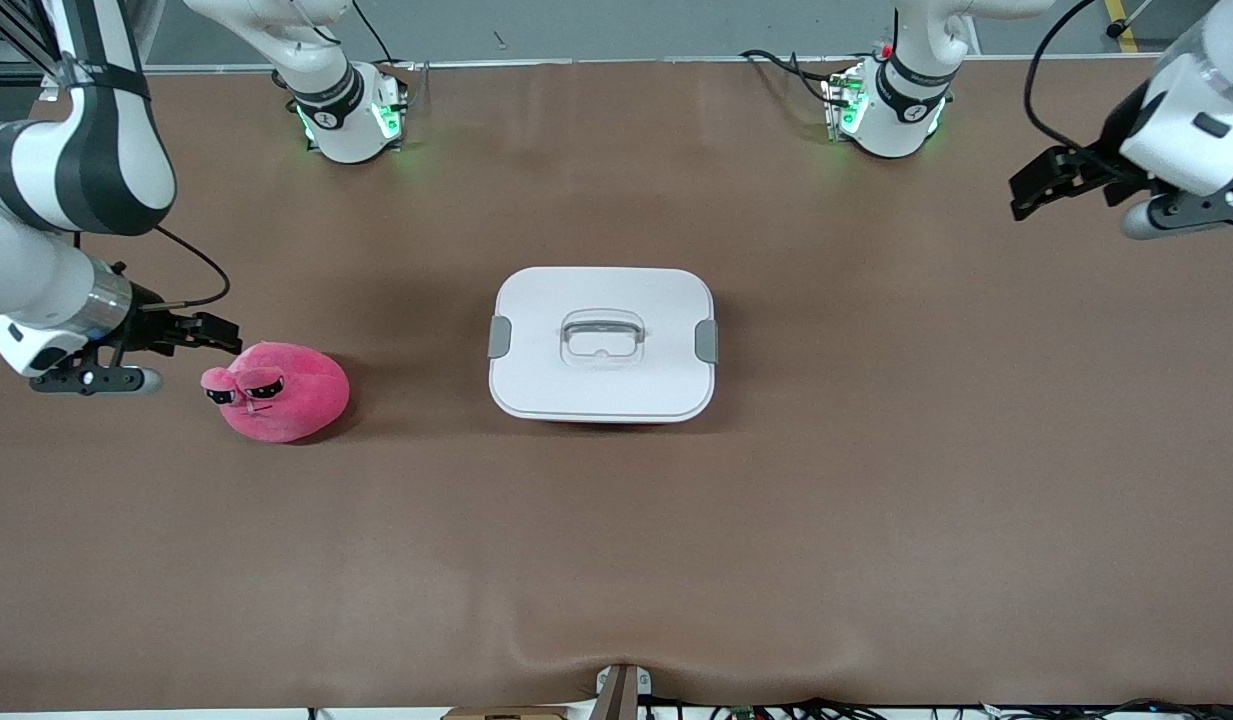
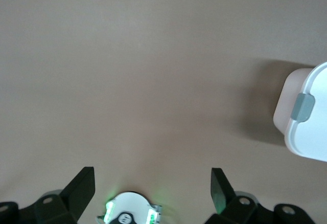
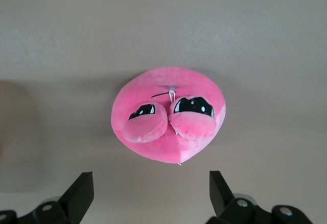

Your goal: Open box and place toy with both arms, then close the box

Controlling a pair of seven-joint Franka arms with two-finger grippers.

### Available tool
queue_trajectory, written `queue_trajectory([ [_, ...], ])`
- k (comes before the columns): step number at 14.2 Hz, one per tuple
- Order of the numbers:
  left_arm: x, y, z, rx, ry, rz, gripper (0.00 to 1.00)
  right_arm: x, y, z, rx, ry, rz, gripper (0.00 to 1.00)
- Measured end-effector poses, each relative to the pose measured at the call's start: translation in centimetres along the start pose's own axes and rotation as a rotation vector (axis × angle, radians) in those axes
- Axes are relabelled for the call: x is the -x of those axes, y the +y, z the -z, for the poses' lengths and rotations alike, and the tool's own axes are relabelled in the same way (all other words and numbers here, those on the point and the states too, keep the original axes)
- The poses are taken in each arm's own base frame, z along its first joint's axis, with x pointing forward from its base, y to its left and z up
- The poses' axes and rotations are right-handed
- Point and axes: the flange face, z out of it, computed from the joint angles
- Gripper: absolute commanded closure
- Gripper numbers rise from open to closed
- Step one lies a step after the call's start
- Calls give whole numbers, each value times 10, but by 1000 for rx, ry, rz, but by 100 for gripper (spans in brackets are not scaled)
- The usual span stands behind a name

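Note:
The box (image 1: pixel 601 345) sits shut at the table's middle, its white lid with two grey side clips and a clear handle. One corner of the box also shows in the left wrist view (image 2: pixel 306 116). The hot-pink toy (image 1: pixel 281 390) lies toward the right arm's end of the table and fills the middle of the right wrist view (image 3: pixel 168 114). My right gripper (image 1: pixel 221 335) is open and empty, high above the toy. My left gripper (image 1: pixel 1026 195) is open and empty, up over the bare table at the left arm's end.
The brown table mat (image 1: pixel 616 560) spreads around the box and toy. The two arm bases (image 1: pixel 351 115) (image 1: pixel 886 110) stand at the table's edge farthest from the front camera. The left arm's base also shows in the left wrist view (image 2: pixel 130 211).

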Motion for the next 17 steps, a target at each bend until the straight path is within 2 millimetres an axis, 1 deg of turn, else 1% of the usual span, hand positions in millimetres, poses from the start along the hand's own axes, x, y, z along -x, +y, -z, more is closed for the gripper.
queue_trajectory([
  [1, 2, 13, -4, -5, -5, 24, 0, 1, -6, -6, 1, -5, 11, 0],
  [3, 3, 36, -13, -9, -3, 73, 0, 2, -21, -11, 7, 0, 38, 8],
  [5, 4, 54, -23, -12, -2, 122, 0, 1, -29, -16, 12, 1, 55, 13],
  [6, 5, 64, -27, -14, -3, 153, 0, 1, -31, -18, 16, -2, 61, 19],
  [7, 6, 75, -31, -15, -3, 186, 0, 1, -32, -20, 22, -6, 66, 22],
  [12, 14, 136, -57, -8, -1, 347, 0, -3, -30, -28, 48, -1, 81, 24],
  [15, 18, 169, -73, 7, -2, 452, 0, -8, -28, -39, 87, -1, 103, 25],
  [17, 20, 190, -85, 23, -3, 531, 0, -12, -27, -48, 90, -1, 106, 28],
])
